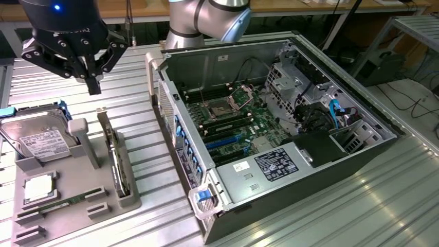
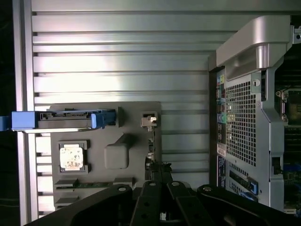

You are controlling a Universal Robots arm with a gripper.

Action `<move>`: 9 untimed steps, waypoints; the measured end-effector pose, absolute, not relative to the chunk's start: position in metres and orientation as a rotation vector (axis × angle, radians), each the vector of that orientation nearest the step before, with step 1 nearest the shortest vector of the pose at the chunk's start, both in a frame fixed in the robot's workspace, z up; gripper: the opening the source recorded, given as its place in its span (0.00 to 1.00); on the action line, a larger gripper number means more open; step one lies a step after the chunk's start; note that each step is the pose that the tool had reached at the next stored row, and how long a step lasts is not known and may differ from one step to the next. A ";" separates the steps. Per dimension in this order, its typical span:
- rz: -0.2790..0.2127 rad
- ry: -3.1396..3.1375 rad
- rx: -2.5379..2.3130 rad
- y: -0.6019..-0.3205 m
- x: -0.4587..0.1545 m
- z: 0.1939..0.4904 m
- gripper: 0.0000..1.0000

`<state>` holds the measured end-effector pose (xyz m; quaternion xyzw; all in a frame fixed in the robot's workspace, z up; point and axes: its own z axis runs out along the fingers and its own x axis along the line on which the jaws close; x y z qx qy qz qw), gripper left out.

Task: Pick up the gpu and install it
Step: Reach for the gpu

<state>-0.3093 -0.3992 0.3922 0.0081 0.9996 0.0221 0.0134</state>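
Observation:
The gpu (image 1: 115, 154) stands on edge in a slot of the grey holder tray (image 1: 75, 170), its silver bracket end toward the back. My gripper (image 1: 92, 82) hangs high above the tray near the gpu, fingers pressed together and pointing down, holding nothing. In the wrist view the gpu (image 2: 150, 136) appears edge-on as a thin line with its bracket, just ahead of my shut gripper (image 2: 160, 181). The open computer case (image 1: 274, 134) lies on its side at the exterior view's right, motherboard (image 1: 230, 121) exposed.
The tray also holds a silver hard drive (image 1: 34, 136) with blue rails, a CPU (image 1: 39, 188) and a RAM stick (image 1: 58, 204). The ribbed metal table (image 1: 137, 92) runs between tray and case. The case's rear panel (image 2: 240, 117) faces the tray.

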 end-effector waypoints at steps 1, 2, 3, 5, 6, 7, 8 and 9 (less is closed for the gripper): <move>0.069 3.114 0.025 -0.399 -0.311 0.392 0.11; 0.069 3.114 0.025 -0.399 -0.312 0.392 0.11; 0.069 3.114 0.025 -0.399 -0.314 0.392 0.11; 0.069 3.114 0.025 -0.399 -0.316 0.392 0.11; 0.069 3.114 0.025 -0.399 -0.318 0.392 0.11; 0.069 3.114 0.025 -0.399 -0.319 0.392 0.11; 0.069 3.114 0.025 -0.399 -0.320 0.392 0.11; 0.069 3.114 0.025 -0.399 -0.321 0.392 0.11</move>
